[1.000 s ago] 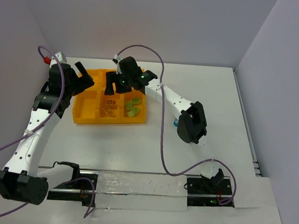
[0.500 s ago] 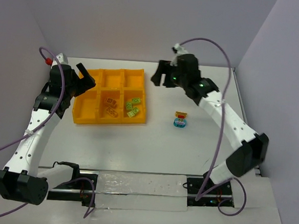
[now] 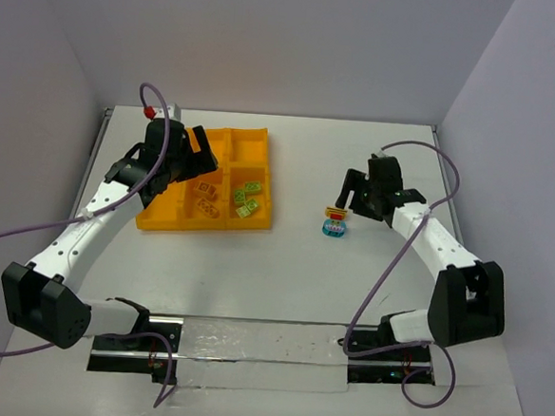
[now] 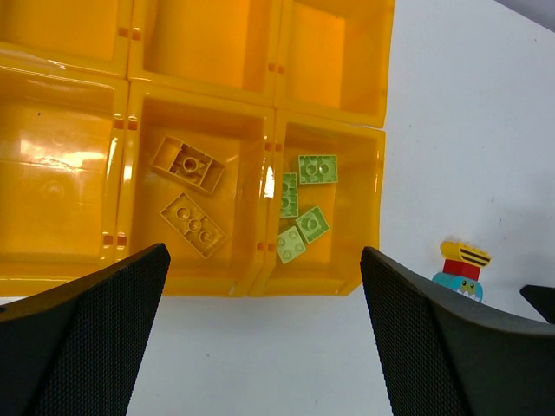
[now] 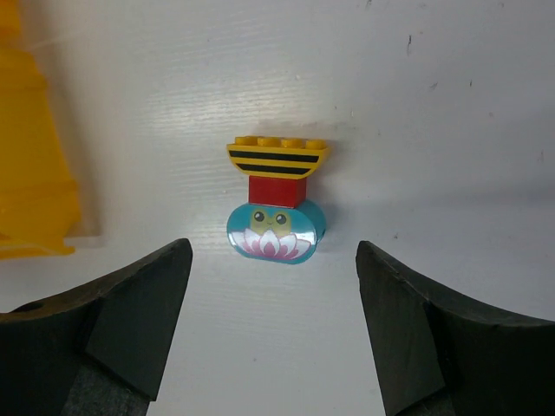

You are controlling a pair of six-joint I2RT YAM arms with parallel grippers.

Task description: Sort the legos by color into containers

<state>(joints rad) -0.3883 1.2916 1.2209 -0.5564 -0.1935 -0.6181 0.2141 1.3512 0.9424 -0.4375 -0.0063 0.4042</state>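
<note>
The orange-yellow tray point(image 3: 157, 221) lies at the back left. Its near middle compartment holds two yellow legos point(image 3: 205, 198); its near right one holds several lime green legos point(image 3: 247, 198). Both groups also show in the left wrist view: yellow point(image 4: 189, 195), green point(image 4: 303, 204). A stack of a yellow, a red and a light blue lego point(image 3: 335, 222) lies on the table right of the tray. My left gripper point(image 3: 197, 155) is open and empty above the tray. My right gripper point(image 3: 352, 198) is open just right of the stack point(image 5: 277, 204), which lies ahead of its fingers.
The tray's three far compartments point(image 4: 204, 43) and its near left one point(image 4: 61, 165) hold no bricks. The stack also shows at the right edge of the left wrist view point(image 4: 460, 270). Walls close the table at the back and both sides.
My right arm swung from over the tray to the right and came down beside the stack. My left gripper moved right, over the tray.
</note>
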